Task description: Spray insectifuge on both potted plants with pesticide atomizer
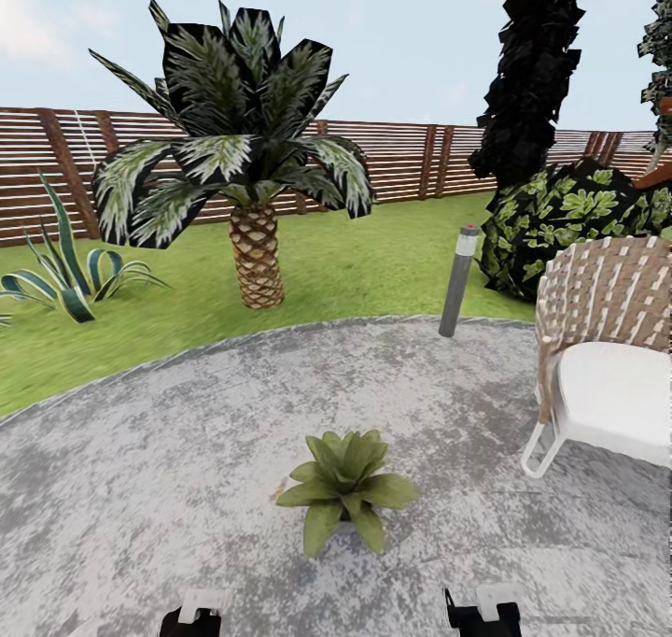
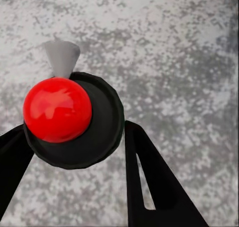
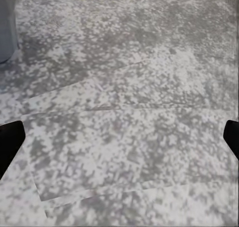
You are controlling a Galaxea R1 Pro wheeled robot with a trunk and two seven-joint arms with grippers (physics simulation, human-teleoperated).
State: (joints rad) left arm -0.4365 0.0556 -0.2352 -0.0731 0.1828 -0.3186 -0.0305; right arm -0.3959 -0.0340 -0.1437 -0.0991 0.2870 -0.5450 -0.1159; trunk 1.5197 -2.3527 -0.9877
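One potted plant (image 1: 345, 488), a low rosette of pointed green leaves that hide its pot, stands on the round grey patio (image 1: 168, 450) just ahead of me. The second plant is out of view. In the left wrist view my left gripper (image 2: 74, 129) is shut on the pesticide atomizer (image 2: 74, 119), seen end-on over the paving: a red round knob, a dark round body and a pale grey nozzle. My right gripper (image 3: 119, 137) is open over bare paving, its black fingers (image 3: 10, 144) far apart. Both wrists peek in at the head view's lower edge, the left gripper (image 1: 191, 618) and the right gripper (image 1: 481, 614).
A woven chair with a white seat (image 1: 607, 366) stands at the right. A grey bollard lamp (image 1: 459, 282) marks the patio's far rim. Beyond on the lawn are a palm (image 1: 243, 170), a striped agave (image 1: 65, 282), a round shrub (image 1: 569, 217) and the slat fence (image 1: 411, 161).
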